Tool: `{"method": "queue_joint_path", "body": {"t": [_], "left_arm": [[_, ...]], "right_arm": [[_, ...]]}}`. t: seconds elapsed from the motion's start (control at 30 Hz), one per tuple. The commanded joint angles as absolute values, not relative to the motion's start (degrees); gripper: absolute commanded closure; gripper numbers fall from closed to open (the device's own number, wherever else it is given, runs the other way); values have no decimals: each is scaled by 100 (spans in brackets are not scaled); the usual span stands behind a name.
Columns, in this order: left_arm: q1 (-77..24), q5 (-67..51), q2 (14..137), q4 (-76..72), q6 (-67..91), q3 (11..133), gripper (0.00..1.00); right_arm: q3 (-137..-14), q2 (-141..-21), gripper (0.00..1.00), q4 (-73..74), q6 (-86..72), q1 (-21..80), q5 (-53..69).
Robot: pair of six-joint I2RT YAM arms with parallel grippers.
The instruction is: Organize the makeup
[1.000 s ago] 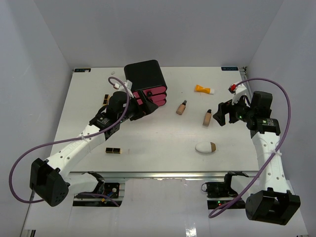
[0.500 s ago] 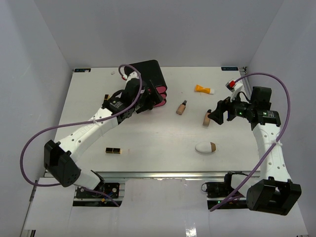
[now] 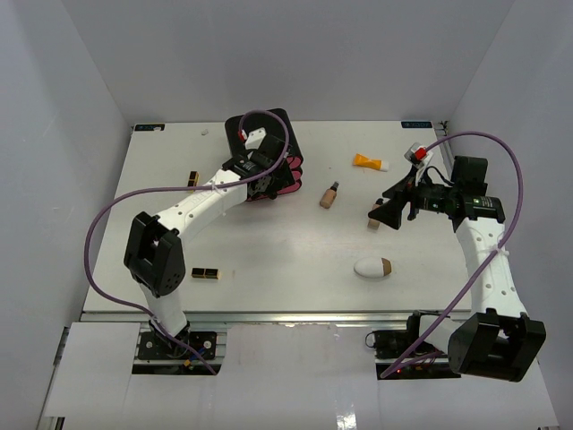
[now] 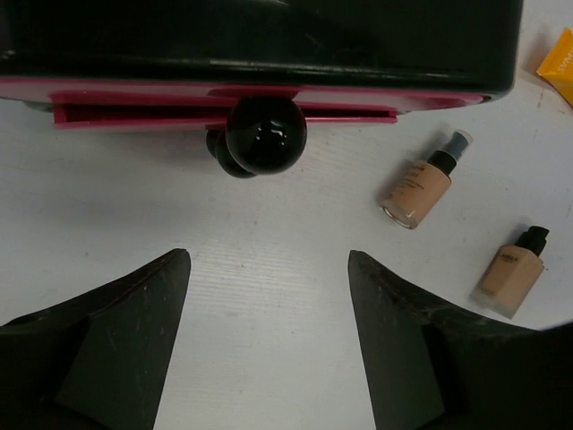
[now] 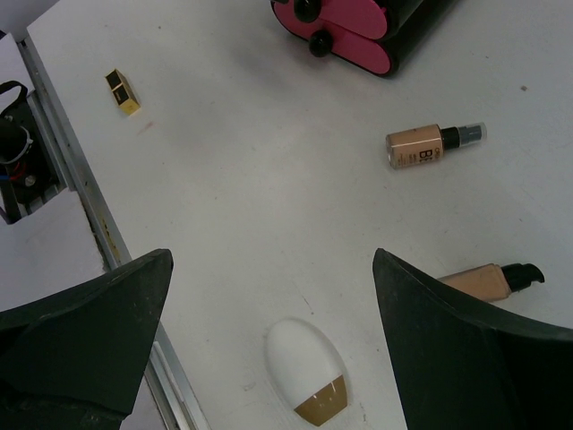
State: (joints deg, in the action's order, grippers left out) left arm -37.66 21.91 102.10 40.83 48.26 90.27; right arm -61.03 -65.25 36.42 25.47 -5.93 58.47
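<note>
The left tool [image 4: 269, 260], jaws apart, faced the drawer knob [image 4: 266, 134] just ahead, seemingly to open storage, while the right tool [image 5: 273, 260], likewise spread and empty, hovered beside a tan bottle [image 5: 483, 280] lying on the desk [image 5: 269, 179].

A black box [image 3: 269, 122] with pink drawers [image 4: 134, 106] and round black knobs [image 4: 266, 134] stands on the white table [image 3: 286, 251], at its far edge, left of centre.

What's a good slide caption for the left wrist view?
Open left fingers face the pink drawer's round black knob; two tan bottles lie at image right.
</note>
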Motion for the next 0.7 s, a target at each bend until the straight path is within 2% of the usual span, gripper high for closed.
{"method": "queue_joint_path", "body": {"t": [0.0, 0.23, 0.67], "left_arm": [[-3543, 2343, 10290, 3960, 4540, 9482, 21], [-3325, 2304, 10664, 3955, 4396, 9856, 32], [-3270, 2259, 11026, 3948, 4335, 10180, 41]], "right_arm": [[-6008, -6530, 0, 3406, 2672, -598, 6170], [-6019, -6548, 0, 3367, 2698, -614, 6160], [-6058, -6625, 0, 3305, 2654, -642, 6135]]}}
